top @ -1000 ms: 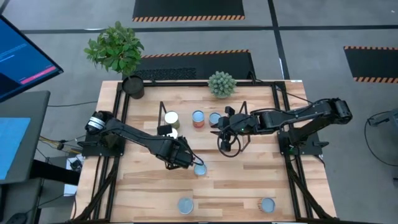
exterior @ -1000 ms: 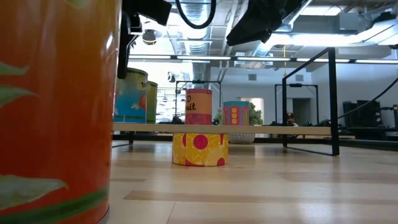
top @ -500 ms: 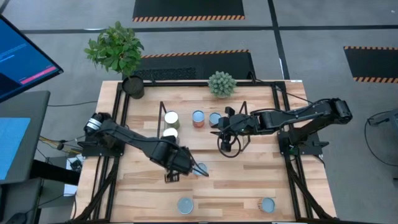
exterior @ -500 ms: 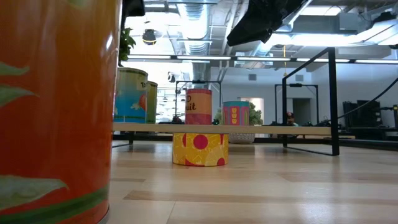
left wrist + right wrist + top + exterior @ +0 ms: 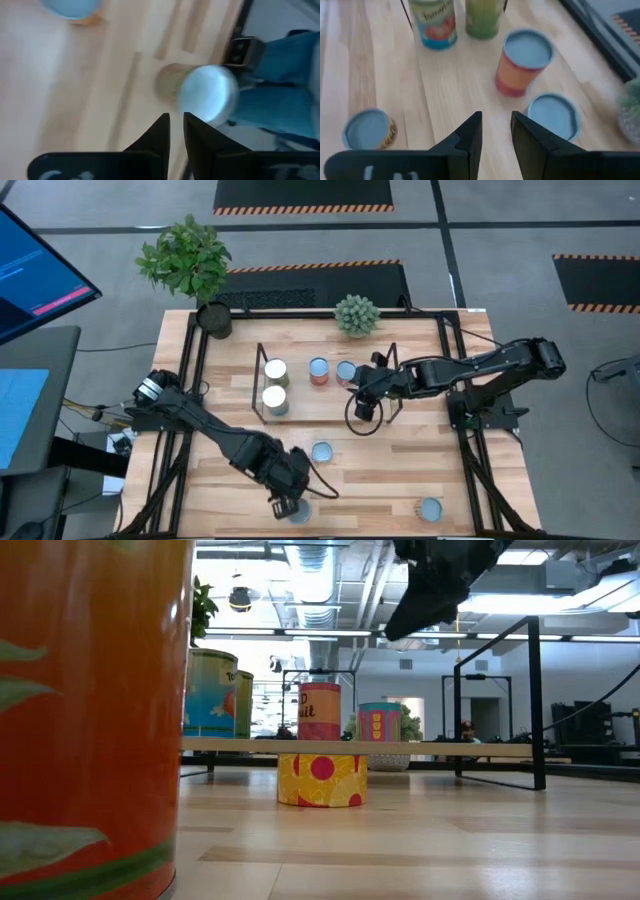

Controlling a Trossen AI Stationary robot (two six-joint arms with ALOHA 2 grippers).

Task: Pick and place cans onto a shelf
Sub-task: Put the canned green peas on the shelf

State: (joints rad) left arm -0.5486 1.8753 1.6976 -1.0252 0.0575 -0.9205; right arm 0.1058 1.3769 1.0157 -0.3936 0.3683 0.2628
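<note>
From above, the low light-wood shelf with black wire end frames [image 5: 300, 395] sits on the planked wooden table [image 5: 400, 470], carrying four cans: a cream-topped green tin [image 5: 276, 370], a white-topped tin [image 5: 275, 399], a blue-topped red-orange tin [image 5: 318, 370] and a short blue-topped tin [image 5: 346, 370]. The left gripper [image 5: 284, 505] is in the air near the table's near edge, above a blue-topped tin [image 5: 299, 511] there; another blue-topped tin [image 5: 321, 451] lies mid-table and a third [image 5: 430, 508] sits near the right front corner. The right gripper [image 5: 364, 402] hovers just beside the shelf's right end. A leafy plant in a black pot [image 5: 190, 265] and a small round green plant [image 5: 356, 314] stand at the far edge. At table height, a huge orange can with green leaf markings [image 5: 90, 720] fills the left, a yellow tin with pink dots [image 5: 321, 780] stands before the shelf board [image 5: 440, 748], and one dark gripper [image 5: 440, 585] hangs overhead. Past the left wrist, the dark fingers [image 5: 197, 137] stand slightly parted with nothing between them, pointing at a silver-blue-topped tin [image 5: 207, 95]; a second tin [image 5: 72, 7] shows at the edge. Past the right wrist, the fingers [image 5: 470, 137] are a little apart and empty, above a tomato-labelled tin [image 5: 434, 22], a green one [image 5: 482, 17], the orange-red tin [image 5: 522, 62], a short tin [image 5: 554, 116] and a tin off the shelf [image 5: 368, 130].
</note>
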